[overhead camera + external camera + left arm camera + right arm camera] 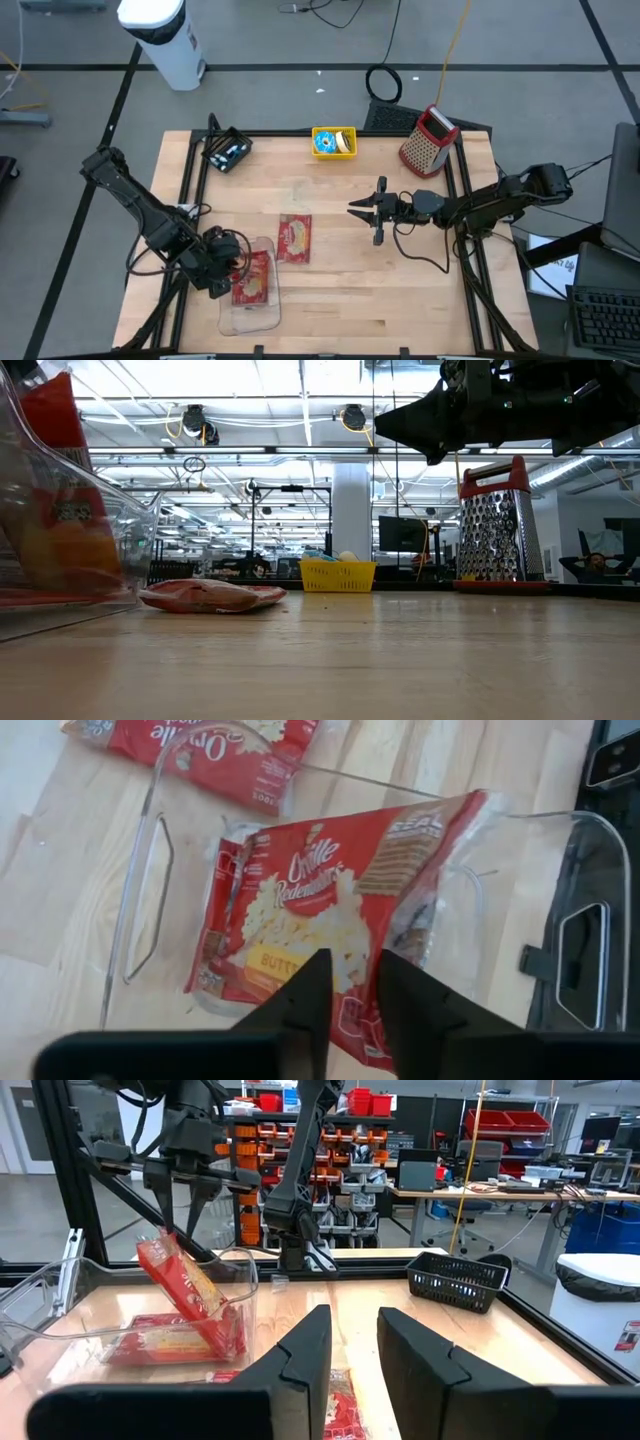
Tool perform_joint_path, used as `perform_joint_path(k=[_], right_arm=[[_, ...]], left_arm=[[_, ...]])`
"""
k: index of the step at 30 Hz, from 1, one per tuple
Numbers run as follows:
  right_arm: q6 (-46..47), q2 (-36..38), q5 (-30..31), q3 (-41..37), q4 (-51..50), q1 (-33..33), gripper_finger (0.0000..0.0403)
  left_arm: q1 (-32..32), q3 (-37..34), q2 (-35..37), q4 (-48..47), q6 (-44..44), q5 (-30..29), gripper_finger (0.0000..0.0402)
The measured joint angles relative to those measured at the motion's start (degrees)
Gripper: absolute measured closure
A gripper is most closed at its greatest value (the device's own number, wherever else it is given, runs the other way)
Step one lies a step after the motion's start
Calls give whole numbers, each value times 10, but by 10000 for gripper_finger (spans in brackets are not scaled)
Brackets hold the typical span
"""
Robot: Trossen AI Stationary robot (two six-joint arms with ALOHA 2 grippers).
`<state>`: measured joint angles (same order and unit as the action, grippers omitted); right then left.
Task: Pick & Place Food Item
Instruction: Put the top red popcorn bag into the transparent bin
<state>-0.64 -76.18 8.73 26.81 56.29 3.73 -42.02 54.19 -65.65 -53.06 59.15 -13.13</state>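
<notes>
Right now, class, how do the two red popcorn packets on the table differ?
The popcorn packet in the clear tray leans tilted against the tray's wall; the other popcorn packet lies flat on the bare wooden table. The left claw is above the first; no claw is near the second. Both share the same red wrapper.

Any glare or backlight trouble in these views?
Low view: ceiling lights backlight the right arm into a silhouette; the clear container wall warps the popcorn bag behind it. Left wrist view: thin highlights on the container rim, bag print readable. High view: even light, soft shadows.
</notes>
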Motion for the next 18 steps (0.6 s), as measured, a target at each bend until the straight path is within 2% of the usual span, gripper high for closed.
perform_joint_path(k=[11, 18], right_arm=[[0, 0, 0, 0, 0, 0, 326], [0, 0, 0, 0, 0, 0, 326]], left_arm=[[0, 0, 0, -4, 31, -2, 222], [0, 0, 0, -3, 32, 11, 178]])
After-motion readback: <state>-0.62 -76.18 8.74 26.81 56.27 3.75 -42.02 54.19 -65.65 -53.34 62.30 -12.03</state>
